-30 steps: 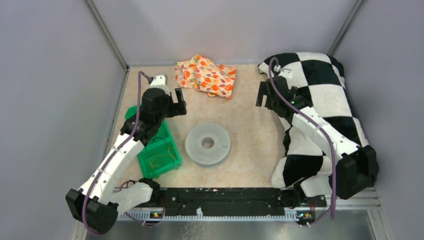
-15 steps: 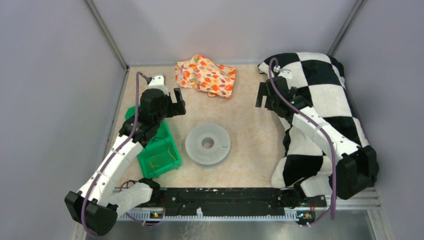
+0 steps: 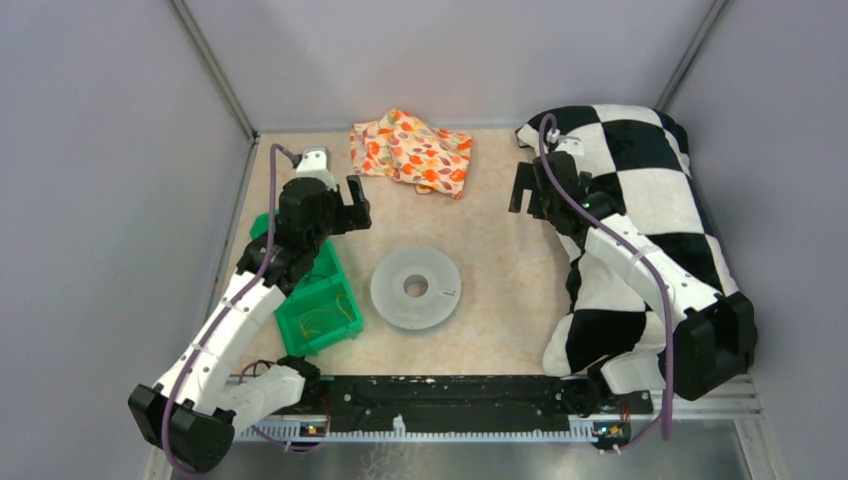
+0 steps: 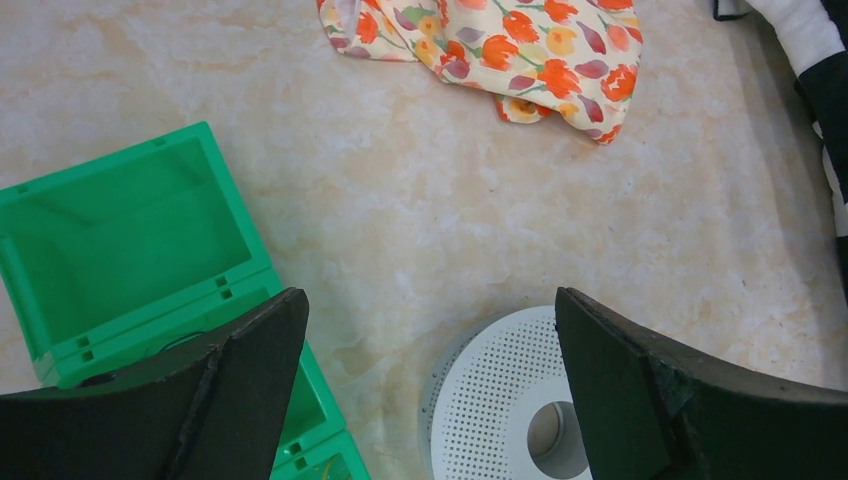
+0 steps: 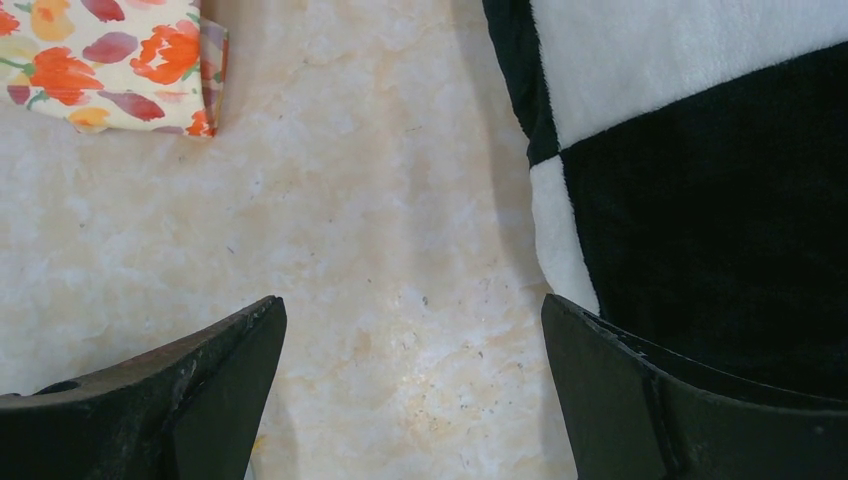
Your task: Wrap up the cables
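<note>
Left gripper (image 4: 428,300) near half-hidden spool (image 4: 480,390)

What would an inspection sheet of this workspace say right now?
Surface: beige marbled tabletop, no spills seen.
Job's things: grey spool flat mid-table; yellow wire strands in the green bin's near compartment, left of the spool.
Clutter: floral cloth at the far edge; checkered blanket heaped on the right.
Grippers: left gripper open, empty, above bin and spool; right gripper open, empty, beside the blanket.
Cables: purple arm cords run along both arms.
Surroundings: grey walls; black rail at the near edge.
</note>
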Robot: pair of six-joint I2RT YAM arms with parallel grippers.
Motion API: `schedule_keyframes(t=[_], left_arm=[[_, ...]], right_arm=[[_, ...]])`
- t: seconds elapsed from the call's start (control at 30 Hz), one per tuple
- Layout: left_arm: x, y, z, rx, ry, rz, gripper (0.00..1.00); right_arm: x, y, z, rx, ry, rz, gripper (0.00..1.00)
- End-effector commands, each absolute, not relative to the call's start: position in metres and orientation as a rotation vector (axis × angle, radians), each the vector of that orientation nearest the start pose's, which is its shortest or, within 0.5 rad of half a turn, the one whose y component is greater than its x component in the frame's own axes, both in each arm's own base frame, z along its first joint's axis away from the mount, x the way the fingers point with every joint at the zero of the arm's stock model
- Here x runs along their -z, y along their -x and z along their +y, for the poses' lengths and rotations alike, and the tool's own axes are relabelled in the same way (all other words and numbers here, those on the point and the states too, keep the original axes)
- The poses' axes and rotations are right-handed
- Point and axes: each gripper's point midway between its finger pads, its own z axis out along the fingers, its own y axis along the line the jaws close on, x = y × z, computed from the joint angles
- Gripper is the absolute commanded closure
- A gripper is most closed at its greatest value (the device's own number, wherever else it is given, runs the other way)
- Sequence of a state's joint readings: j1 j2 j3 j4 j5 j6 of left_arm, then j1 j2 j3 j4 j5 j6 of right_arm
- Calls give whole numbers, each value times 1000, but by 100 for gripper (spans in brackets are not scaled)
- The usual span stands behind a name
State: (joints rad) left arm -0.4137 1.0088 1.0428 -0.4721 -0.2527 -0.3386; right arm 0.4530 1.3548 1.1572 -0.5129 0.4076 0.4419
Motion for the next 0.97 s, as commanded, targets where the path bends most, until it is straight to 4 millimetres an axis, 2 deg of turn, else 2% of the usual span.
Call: schedule_keyframes(t=[0.0,0.67,0.93], left_arm=[[-272,-319,-104,230,98,1966,1],[-271,-323,-109,239,73,1975,1],[-277,-322,-112,259,58,1962,1]], right_arm=[[-212,-365,119,-75,-209,2150,1],[-216,-367,122,-96,-201,2135,1],[-223,-365,119,-101,-207,2108,1]])
